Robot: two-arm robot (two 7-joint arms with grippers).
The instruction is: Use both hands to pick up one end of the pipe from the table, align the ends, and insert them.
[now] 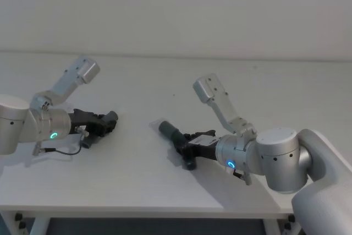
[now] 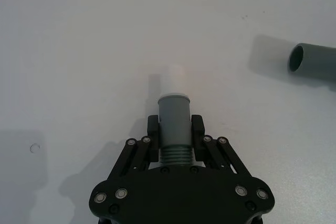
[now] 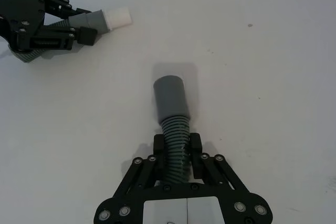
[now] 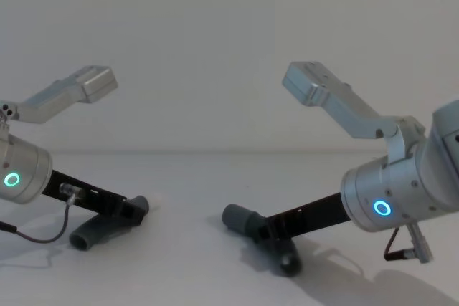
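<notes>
A plain off-white wall (image 1: 176, 9) is seen behind a smooth off-white counter (image 1: 137, 185), and the two are joined along a soft straight line across the head view. The counter's front edge is shown at the bottom, with a dark band (image 1: 154, 228) beneath it and a white leg (image 1: 39, 227) near the left corner. A few small dark specks (image 3: 250, 25) are scattered on the surface. Soft, even light is cast throughout.

A plain off-white table (image 1: 165, 185) carries two dark grey pipe pieces: the collared piece (image 1: 171, 131), and the white-tipped piece (image 3: 100, 19) well apart to its left.
</notes>
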